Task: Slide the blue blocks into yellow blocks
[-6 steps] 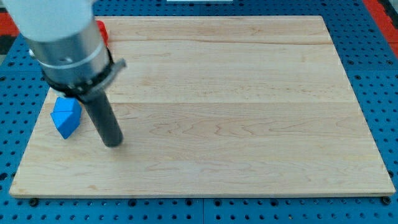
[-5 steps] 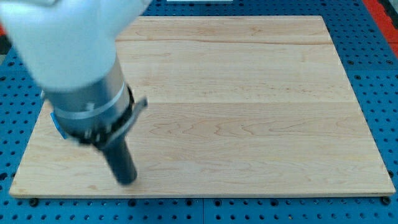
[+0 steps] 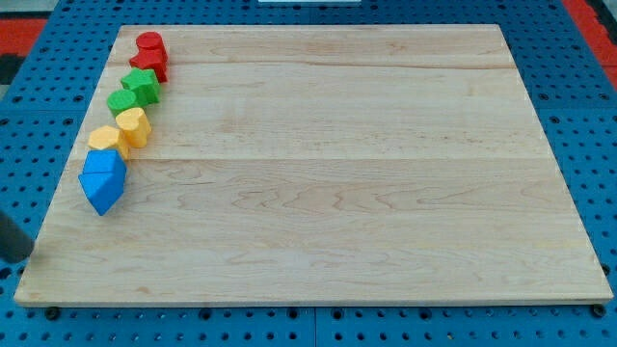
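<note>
Blue blocks (image 3: 102, 180) two, yellow blocks (image 3: 121, 132) two, green two, red two, my tip at the view's left edge.

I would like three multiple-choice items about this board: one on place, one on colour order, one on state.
1. Where do the blocks lie?
A. along the view's left edge
B. in the centre
C. at the view's right

2. From the view's top downward, the colours run
A. blue, yellow, green, red
B. red, green, yellow, blue
C. green, red, blue, yellow

3. My tip is
A. pressing the blue blocks
B. among the red blocks
C. apart from every block

Key: 1 A, the whole row hugs the board there. 2 B, red blocks, green blocks, yellow blocks, blue blocks. 3 C, my tip sits off the board's left edge.
</note>
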You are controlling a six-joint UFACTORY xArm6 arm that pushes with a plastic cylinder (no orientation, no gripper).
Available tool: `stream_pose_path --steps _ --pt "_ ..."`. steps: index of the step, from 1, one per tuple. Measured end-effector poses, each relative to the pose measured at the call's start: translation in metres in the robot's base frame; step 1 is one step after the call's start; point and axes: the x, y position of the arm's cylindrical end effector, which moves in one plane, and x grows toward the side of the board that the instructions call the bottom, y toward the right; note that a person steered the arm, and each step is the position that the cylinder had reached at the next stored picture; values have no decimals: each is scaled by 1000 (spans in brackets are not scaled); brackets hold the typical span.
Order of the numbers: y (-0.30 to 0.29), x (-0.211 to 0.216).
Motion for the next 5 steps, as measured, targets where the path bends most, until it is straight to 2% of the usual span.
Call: stream_pose_path --steps 1,2,4,5 --pt "1 -36" --pt "14 -49" --pt "78 -61" --pt "82 -94"
